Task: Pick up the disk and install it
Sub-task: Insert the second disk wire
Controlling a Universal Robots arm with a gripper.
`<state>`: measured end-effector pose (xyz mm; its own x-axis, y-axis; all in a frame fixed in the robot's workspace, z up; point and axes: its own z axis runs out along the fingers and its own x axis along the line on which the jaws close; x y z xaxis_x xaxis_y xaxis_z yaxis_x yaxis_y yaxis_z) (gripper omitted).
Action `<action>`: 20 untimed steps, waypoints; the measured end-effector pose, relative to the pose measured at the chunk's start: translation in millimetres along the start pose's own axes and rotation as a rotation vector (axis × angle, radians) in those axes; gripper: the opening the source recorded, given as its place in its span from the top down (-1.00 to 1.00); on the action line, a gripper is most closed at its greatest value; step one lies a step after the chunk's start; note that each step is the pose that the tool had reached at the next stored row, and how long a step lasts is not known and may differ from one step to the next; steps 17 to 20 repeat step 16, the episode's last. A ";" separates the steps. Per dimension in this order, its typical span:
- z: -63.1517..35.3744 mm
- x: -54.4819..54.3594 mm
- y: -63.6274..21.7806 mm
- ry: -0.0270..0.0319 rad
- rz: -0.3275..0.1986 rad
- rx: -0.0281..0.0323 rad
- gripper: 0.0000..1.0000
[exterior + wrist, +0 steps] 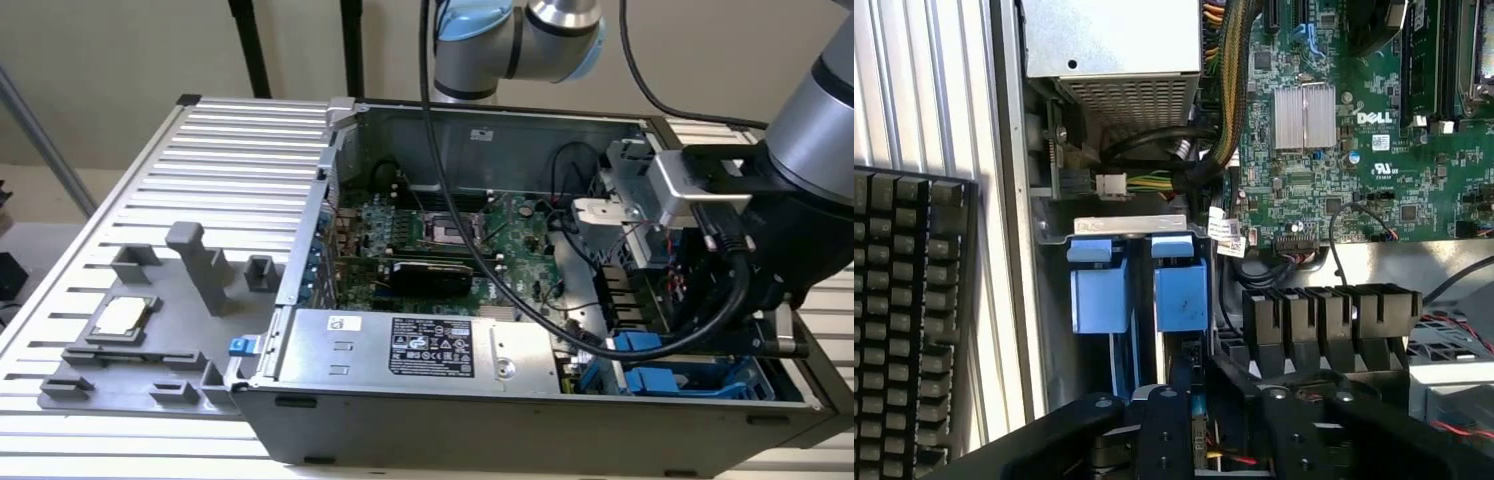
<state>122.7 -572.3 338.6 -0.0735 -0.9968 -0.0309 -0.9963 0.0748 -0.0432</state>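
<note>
One arm's gripper (727, 300) sits low in the open PC case (441, 420) by the blue drive bay at the exterior view's right; wrist view: disk (1192, 405) stands edge-on in the bay slot beside the blue latches (1139, 290), black fingers (1164, 430) flanking it, grip state unclear.

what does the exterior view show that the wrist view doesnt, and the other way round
Exterior view alone: the grey fixture tray with a small square silver chip on it, standing on the slatted table at that view's left, and the arm's elbow behind the case.
Wrist view alone: a black keyboard beside the case, and the silver heatsink next to the Dell logo.
Both: the green motherboard, the silver power supply box and the blue drive rails in the bay.
</note>
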 end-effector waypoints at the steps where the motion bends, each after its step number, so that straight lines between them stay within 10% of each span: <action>1: -2.0 -0.1 0.2 0.0004 0.000 0.0000 0.51; 8: -10.5 0.9 16.0 0.0004 0.000 0.0000 0.51; 20: -10.5 0.9 16.5 -0.0001 0.000 0.0000 0.79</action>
